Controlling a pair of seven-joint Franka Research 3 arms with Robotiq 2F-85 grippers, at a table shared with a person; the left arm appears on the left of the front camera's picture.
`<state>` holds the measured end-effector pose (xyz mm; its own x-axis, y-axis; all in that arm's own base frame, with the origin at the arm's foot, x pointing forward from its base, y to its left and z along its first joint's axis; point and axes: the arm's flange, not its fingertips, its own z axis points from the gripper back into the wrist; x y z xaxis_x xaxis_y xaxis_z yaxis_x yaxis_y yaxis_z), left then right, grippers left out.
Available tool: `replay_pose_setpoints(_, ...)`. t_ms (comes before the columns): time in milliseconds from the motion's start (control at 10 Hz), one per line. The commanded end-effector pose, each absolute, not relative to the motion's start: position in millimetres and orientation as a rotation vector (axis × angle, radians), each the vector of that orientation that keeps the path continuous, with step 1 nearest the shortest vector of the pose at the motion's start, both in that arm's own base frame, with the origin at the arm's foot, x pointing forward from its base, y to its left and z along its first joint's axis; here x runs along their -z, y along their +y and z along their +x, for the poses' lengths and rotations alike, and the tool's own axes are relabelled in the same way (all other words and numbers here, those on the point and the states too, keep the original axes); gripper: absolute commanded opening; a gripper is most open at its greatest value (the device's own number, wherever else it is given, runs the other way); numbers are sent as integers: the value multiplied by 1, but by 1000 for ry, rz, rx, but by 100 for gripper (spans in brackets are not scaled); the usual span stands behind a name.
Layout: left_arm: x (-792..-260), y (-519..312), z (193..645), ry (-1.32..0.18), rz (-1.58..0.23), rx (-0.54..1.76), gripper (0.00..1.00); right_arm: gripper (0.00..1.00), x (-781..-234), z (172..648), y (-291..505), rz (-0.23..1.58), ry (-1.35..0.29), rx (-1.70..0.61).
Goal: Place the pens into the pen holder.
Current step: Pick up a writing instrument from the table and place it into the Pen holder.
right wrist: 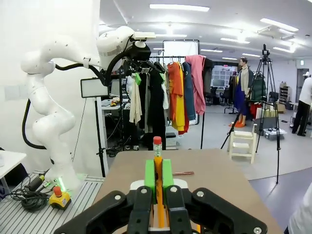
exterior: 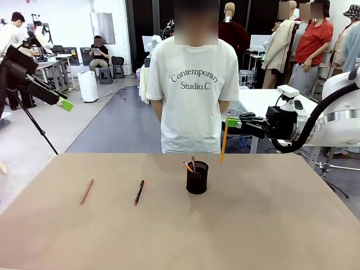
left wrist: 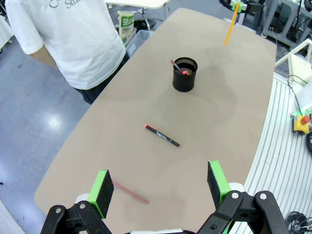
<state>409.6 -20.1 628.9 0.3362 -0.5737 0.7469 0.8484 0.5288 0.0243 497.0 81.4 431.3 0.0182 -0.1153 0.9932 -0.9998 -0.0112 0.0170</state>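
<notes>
From the front, the right hand [exterior: 229, 122] grips the light, stiff orange pencil [exterior: 224, 143] near its top, with the pen holder [exterior: 197, 177] below-left of it. From the left wrist, the left hand [left wrist: 161, 183] is released, and the black pen [left wrist: 162, 136] lies ahead on the bench [left wrist: 219, 107]

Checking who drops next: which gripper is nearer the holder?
Right. The right gripper, shut on an orange pencil, hangs just above and right of the holder; the left gripper, open, is raised far off to the holder's left.
</notes>
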Motion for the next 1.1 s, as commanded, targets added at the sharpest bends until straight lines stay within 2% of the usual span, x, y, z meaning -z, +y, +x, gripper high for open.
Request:
replay_pose_setpoints(0,-629,-21,408,-790,-408,963,100,0,-436,493,79,1311,-1266,-1156)
replay_pose_setpoints(200,-629,-21,408,-790,-408,963,100,0,-425,504,94,1266,-1326,-1152)
replay_pose_setpoints(300,-629,-21,408,-790,-408,963,100,0,-416,525,108,1259,-1337,-1152)
replay_pose_setpoints(700,-629,-21,408,-790,-408,963,100,0,-392,564,142,1263,-1342,-1150)
replay_pose_setpoints(1000,-629,-21,408,-790,-408,963,100,0,-364,573,167,1260,-1303,-1192)
